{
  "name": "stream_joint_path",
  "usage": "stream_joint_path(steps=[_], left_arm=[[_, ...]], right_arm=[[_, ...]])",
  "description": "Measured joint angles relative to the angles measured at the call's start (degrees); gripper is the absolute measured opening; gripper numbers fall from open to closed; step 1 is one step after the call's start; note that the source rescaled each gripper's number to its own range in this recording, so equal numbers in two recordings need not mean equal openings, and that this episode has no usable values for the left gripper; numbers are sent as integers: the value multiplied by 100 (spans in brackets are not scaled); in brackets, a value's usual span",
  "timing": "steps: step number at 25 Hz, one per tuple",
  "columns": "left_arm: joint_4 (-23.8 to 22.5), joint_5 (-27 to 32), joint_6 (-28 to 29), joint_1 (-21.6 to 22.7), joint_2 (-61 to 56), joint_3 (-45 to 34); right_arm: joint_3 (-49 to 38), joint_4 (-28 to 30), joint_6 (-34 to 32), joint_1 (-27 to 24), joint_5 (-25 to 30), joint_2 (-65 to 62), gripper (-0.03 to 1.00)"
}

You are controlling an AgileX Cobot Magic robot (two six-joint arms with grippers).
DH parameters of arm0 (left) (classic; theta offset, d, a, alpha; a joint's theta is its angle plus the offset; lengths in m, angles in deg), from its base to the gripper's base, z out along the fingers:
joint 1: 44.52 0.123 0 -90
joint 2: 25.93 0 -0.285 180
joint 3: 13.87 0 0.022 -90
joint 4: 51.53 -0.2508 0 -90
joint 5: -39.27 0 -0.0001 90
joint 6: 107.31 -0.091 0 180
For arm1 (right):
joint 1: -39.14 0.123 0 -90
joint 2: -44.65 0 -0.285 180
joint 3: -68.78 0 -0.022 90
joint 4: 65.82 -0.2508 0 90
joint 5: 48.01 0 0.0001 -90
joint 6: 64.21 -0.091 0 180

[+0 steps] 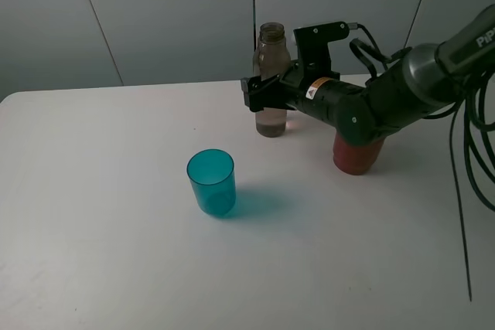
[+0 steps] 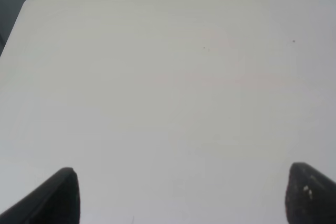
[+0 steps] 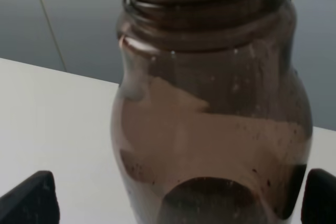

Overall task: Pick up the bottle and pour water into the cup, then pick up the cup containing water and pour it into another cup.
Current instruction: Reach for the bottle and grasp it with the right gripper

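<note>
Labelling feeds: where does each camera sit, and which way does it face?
Exterior high: mounted high, looking down at table, bottle, teal cup, red cup; right gripper shows.
Left wrist: on left arm, facing the table; left gripper shows.
Right wrist: on right arm, facing the bottle close up; fingertips show.
Exterior high and right wrist share the bottle.

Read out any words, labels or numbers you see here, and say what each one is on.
"PiP": white letters on the right arm's grey upper link, cut off by the picture's edge.
Small sticker near the right wrist: too small to read.
Bottle, teal cup, red cup: no text visible.
</note>
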Motion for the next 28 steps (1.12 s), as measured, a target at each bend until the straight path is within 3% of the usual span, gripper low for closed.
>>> stream_joint_path(steps=[9, 16, 28], left_arm=[[0, 0, -36, 0, 0, 0], [0, 0, -36, 0, 0, 0], [0, 0, -36, 0, 0, 0]], right_arm=[[273, -24, 178, 0, -108, 386, 100], [562, -210, 831, 0, -199, 619, 100], [791, -299, 869, 0, -224, 871, 100]])
